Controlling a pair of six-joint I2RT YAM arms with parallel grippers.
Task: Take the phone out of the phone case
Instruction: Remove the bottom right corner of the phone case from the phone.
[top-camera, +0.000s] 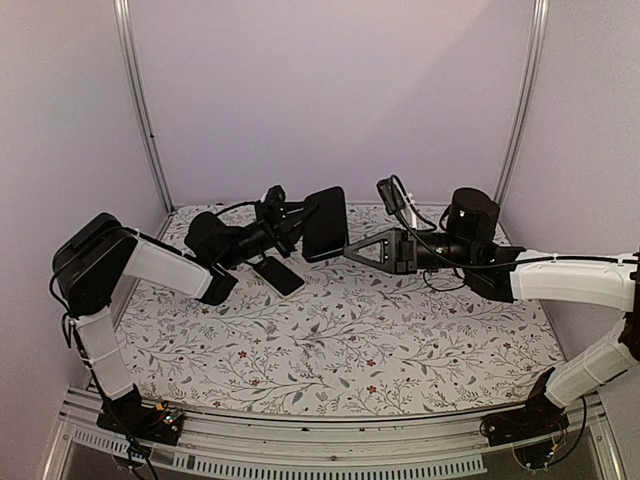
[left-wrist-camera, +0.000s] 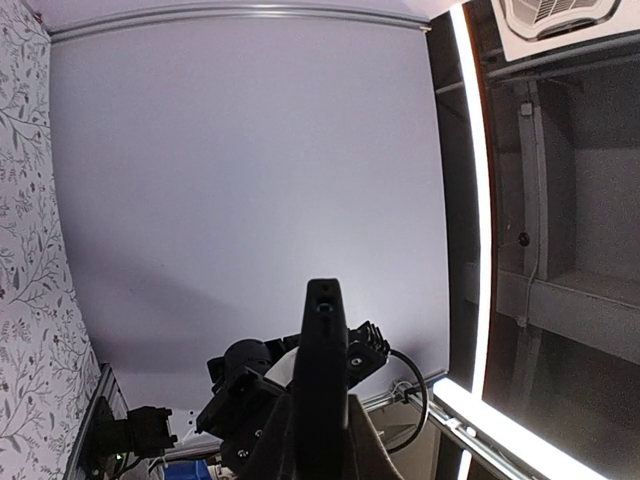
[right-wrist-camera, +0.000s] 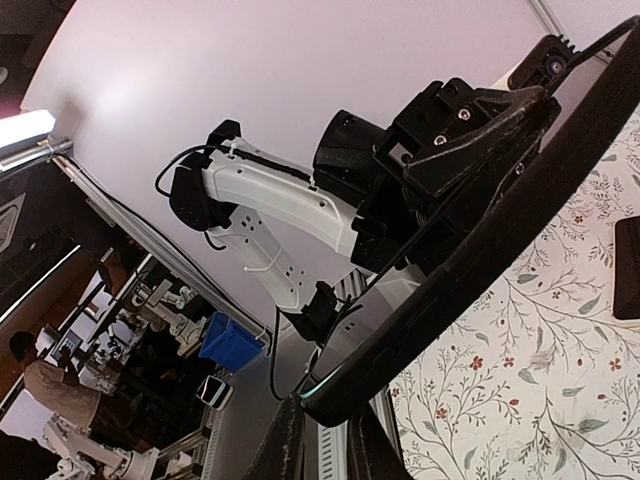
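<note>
We see the phone case (top-camera: 326, 222) held up off the floral counter (top-camera: 350, 340), toward the far side and about midway between the two arms. Both sets of fingers are clamped on it.

The left gripper (top-camera: 300, 228) reaches in from the left and pinches the case's left long edge. In the left wrist view the case (left-wrist-camera: 325, 340) stands edge-on as a thin black strip rising from between the left fingers (left-wrist-camera: 285, 445), with a small round hole near its upper end.

The right gripper (top-camera: 350, 250) comes in from the right and closes on the case's lower right corner. In the right wrist view that corner sits between the right fingers (right-wrist-camera: 285, 440), and the thin edge of the case (right-wrist-camera: 480, 230) sweeps away toward the upper right.

From the top camera the broad, glossy face of the case is turned toward us. Its long axis runs close to straight up the picture, with the top leaning slightly right. We cannot tell whether the phone is inside it.

A second flat black slab (top-camera: 278, 274) lies on the counter just below the left fingers, apart from the case, with its long axis running diagonally. It shows at the right edge of the right wrist view (right-wrist-camera: 628, 268). We cannot say what it is.
</note>
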